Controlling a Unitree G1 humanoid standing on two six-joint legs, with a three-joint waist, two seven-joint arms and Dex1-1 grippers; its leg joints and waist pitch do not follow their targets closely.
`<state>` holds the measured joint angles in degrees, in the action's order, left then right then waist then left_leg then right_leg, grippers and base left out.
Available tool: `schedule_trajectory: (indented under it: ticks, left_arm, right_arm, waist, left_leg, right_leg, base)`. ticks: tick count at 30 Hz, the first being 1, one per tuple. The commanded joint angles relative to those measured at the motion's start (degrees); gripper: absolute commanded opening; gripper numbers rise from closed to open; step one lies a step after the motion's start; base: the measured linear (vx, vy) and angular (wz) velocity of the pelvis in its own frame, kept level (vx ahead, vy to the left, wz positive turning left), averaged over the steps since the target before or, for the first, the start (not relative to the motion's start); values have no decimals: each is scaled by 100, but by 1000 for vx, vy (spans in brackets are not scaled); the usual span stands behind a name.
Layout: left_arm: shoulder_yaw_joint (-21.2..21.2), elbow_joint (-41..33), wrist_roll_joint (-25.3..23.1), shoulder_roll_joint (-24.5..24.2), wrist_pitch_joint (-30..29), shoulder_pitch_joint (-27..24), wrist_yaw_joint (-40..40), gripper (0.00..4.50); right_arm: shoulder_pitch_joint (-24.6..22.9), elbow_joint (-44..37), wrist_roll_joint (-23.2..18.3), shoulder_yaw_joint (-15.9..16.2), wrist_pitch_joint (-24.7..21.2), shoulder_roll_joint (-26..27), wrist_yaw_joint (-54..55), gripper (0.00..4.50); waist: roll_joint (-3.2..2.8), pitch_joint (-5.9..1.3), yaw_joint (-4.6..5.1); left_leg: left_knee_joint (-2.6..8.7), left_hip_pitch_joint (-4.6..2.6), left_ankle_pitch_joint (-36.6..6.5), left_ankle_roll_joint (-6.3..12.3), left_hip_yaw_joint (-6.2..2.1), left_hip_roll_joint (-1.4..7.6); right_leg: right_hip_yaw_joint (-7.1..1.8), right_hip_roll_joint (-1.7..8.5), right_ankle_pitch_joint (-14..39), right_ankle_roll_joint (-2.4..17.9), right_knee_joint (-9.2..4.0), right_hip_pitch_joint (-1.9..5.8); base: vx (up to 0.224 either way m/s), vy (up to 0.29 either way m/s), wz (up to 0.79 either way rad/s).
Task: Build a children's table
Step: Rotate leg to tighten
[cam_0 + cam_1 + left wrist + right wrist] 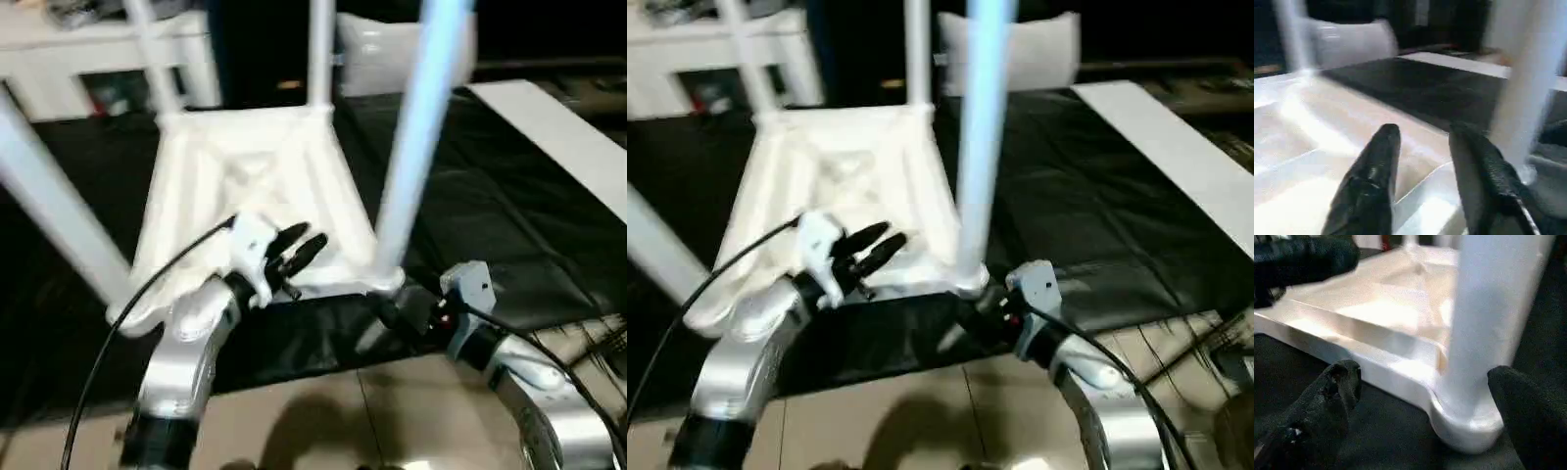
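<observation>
Left gripper [299, 253] over upturned tabletop [245, 176] ribs, fingers [1371, 176] parted narrowly, holding nothing. Near-right leg [416, 147] upright in corner socket, long axis vertical. Right gripper [1420, 396] nearest, jaws spread wide either side of leg base, not touching.

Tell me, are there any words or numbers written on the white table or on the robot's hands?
None can be read.
tabletop: plain white ribbed underside, no writing seen.
legs: plain white, no labels seen.
left gripper and right gripper: black fingers, no marks seen.
black work surface: no print seen.
</observation>
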<state>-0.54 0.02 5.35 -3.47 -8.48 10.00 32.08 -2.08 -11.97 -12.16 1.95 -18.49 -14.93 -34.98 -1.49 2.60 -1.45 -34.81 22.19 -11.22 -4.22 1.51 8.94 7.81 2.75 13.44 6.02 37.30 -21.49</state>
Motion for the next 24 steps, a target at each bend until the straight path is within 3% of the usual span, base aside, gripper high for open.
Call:
schedule_trajectory:
  ticks: [1,2,3,4,5,6,7,8,9,10,11,12,13,14,15,16,17,19,22,24]
  left_arm:
    - [-36,-253,-59,168,-175,-173,-420,212]
    - [16,-287,-155,116,-89,-251,-441,218]
    - [28,-301,-195,103,-40,-308,-464,221]
    - [28,-370,-248,100,-69,-379,-586,225]
    - [-1,-425,-232,127,28,-454,-663,233]
    - [-22,-457,-199,147,103,-499,-671,245]
    - [-31,-514,-194,161,95,-539,-689,255]
    - [-60,-614,-202,189,53,-617,-763,260]
    - [-60,-614,-202,189,53,-617,-763,262]
    - [-81,-681,-202,206,-37,-672,-845,267]
    - [-82,-750,-191,212,-123,-719,-922,277]
    - [-84,-792,-189,206,-169,-759,-972,289]
    - [-86,-850,-132,197,-202,-819,-973,299]
    - [-92,-895,-83,173,-209,-870,-954,304]
    - [-127,-945,58,149,-250,-933,-869,304]
    - [-153,-1017,198,120,-313,-1004,-793,310]
    - [-160,-1035,210,103,-324,-1029,-785,321]
    - [-168,-1064,196,67,-328,-1077,-789,341]
    - [-180,-1159,158,-45,-341,-1237,-785,353]
    - [-193,-1193,156,-81,-345,-1297,-815,384]
  right_arm:
    - [98,42,2,-68,95,-74,68,450]
    - [111,108,2,-75,164,-75,58,450]
    - [113,148,-1,-97,180,-60,85,450]
    - [118,187,5,-104,215,-61,98,450]
    - [118,220,2,-124,239,-51,125,450]
    - [116,239,-4,-139,277,-43,127,450]
    - [114,248,-5,-146,292,-38,132,450]
    - [112,274,-11,-161,315,-41,129,450]
    - [112,274,-11,-161,315,-41,129,450]
    - [117,311,-11,-165,331,-73,84,450]
    - [123,347,-16,-166,354,-110,51,450]
    - [125,391,-60,-181,385,-162,-30,450]
    - [115,405,-155,-215,429,-257,-187,450]
    - [106,396,-254,-247,377,-345,-317,450]
    - [96,381,-341,-259,291,-467,-494,450]
    - [84,358,-399,-241,216,-615,-688,450]
    - [79,354,-417,-228,200,-673,-770,450]
    - [66,347,-451,-205,180,-784,-932,450]
    - [22,241,-656,-97,97,-1088,-1509,450]
    - [39,212,-736,-23,96,-1154,-1678,450]
  waist:
    - [-10,-189,90]
    - [207,-241,-29]
    - [276,-240,-231]
    - [399,-175,-315]
    - [408,-203,-528]
    - [444,-212,-598]
    - [405,-222,-633]
    - [341,-236,-674]
    - [295,-237,-673]
    - [133,-243,-622]
    - [142,-185,-551]
    - [-18,-310,-432]
    - [-34,-293,-392]
    - [14,-243,-341]
    - [39,-221,-335]
    - [87,-204,-325]
    - [88,-187,-325]
    - [95,-186,-292]
    - [100,-205,-248]
    - [105,-207,-215]
  left_leg:
    - [876,-14,-2123,1530,-703,602]
    - [252,145,-1415,1116,-159,51]
    - [-316,-7,-354,634,392,-161]
    - [-375,155,-202,578,453,-167]
    - [-390,264,-279,642,428,-77]
    - [-385,274,-345,777,393,-66]
    - [-331,267,-294,821,368,-54]
    - [-166,215,-98,950,351,-10]
    - [-51,155,38,1018,370,27]
    - [207,48,320,1092,363,233]
    - [277,-7,115,1182,323,397]
    - [430,-226,-473,1223,97,891]
    - [446,-233,-671,1225,104,915]
    - [471,-187,-1173,1067,205,808]
    - [462,-173,-1403,933,289,712]
    - [409,-150,-1503,731,411,542]
    - [411,-136,-1426,661,452,512]
    - [444,-152,-1506,602,453,548]
    - [473,-131,-1508,634,429,592]
    - [451,-121,-1423,701,457,561]
  right_leg:
    - [-489,349,896,928,-67,141]
    - [-662,807,1503,1150,-785,224]
    - [-799,972,3139,-62,-1137,178]
    - [-915,939,3739,-831,-1109,260]
    - [-1193,1041,3882,-1739,-1024,328]
    - [-1228,1083,3478,-1775,-939,377]
    - [-1214,1091,3085,-1605,-910,417]
    - [-1098,971,2151,-1061,-868,422]
    - [-979,848,1777,-770,-856,384]
    - [-683,604,1178,-273,-802,321]
    - [-606,472,1139,-209,-778,217]
    - [-579,582,615,70,-593,249]
    - [-604,634,444,179,-587,226]
    - [-636,734,514,340,-669,278]
    - [-650,769,747,386,-730,298]
    - [-650,807,1382,345,-830,338]
    - [-626,774,1921,226,-893,329]
    - [-608,712,2260,47,-923,277]
    - [-633,717,1838,95,-885,295]
    - [-643,733,1731,185,-892,280]
  base:
    - [-30,-177,59]
    - [-30,-177,59]
    - [-47,-188,28]
    - [-17,-169,8]
    - [-17,-169,8]
    - [-6,-111,8]
    - [-7,-60,9]
    - [-7,-60,9]
    - [0,0,0]
    - [0,0,0]
    - [0,0,0]
    - [-4,61,2]
    - [-11,94,4]
    - [-2,66,5]
    - [-20,66,4]
    - [-32,62,1]
    - [-32,62,1]
    - [-16,26,-1]
    - [0,0,0]
    - [0,0,0]
